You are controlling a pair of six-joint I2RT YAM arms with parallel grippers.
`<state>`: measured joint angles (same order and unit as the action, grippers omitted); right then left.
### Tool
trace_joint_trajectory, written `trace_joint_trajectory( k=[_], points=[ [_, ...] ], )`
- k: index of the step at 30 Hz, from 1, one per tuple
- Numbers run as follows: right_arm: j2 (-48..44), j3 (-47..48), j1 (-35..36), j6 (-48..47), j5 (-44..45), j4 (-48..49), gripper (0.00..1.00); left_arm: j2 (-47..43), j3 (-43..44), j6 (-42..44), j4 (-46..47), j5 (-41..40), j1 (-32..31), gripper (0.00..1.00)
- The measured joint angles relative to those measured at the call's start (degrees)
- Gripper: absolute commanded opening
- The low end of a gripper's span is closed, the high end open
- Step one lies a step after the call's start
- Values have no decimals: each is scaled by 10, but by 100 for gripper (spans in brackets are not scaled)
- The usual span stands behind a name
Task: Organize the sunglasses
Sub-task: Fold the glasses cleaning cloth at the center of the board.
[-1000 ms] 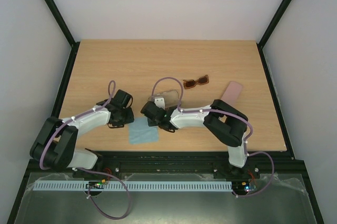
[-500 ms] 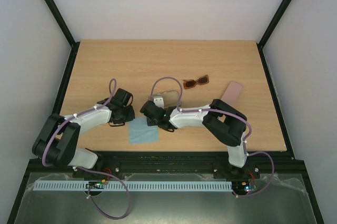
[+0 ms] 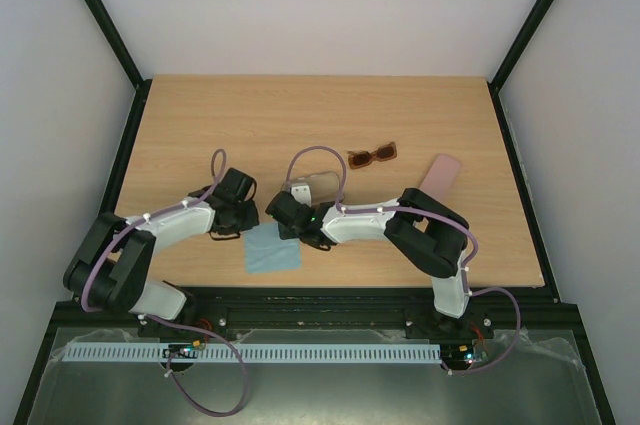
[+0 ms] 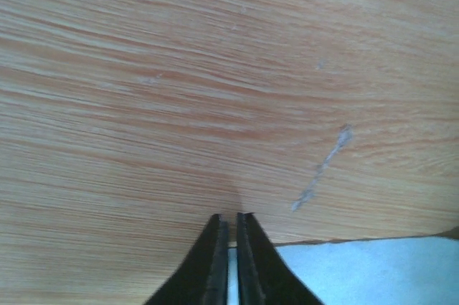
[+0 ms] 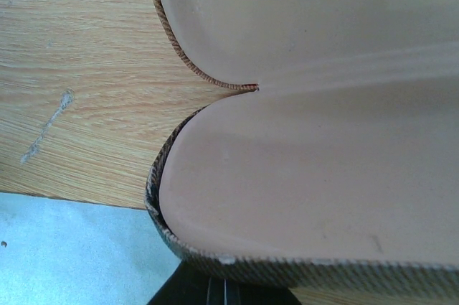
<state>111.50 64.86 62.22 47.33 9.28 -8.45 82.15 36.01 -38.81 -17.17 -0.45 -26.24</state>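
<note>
Reddish-brown thick plastic sunglasses (image 3: 372, 155) lie on the wooden counter (image 3: 300, 115), well apart from both claws.
Clenched, the left claw (image 4: 228, 227) and right claw (image 5: 224, 289) sit beside a light-blue cloth (image 3: 272, 250).

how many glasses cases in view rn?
2. Open brown case mid-table, by the blue cloth; flat pink case farther right. No others visible; some may be hidden.
</note>
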Motion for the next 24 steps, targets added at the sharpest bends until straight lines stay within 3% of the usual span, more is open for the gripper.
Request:
trace_joint_trajectory(
  k=[10, 13, 17, 24],
  points=[
    [0, 0, 0, 0, 2, 0, 9, -12, 4, -16, -31, -16, -21, 38],
    [0, 0, 0, 0, 2, 0, 9, -16, 4, -20, -44, -27, -31, 38],
    [0, 0, 0, 0, 2, 0, 9, -17, 4, -28, -60, -47, -40, 27],
    [0, -2, 0, 0, 0, 3, 8, -10, 8, -27, -66, -53, -43, 22]
  ],
)
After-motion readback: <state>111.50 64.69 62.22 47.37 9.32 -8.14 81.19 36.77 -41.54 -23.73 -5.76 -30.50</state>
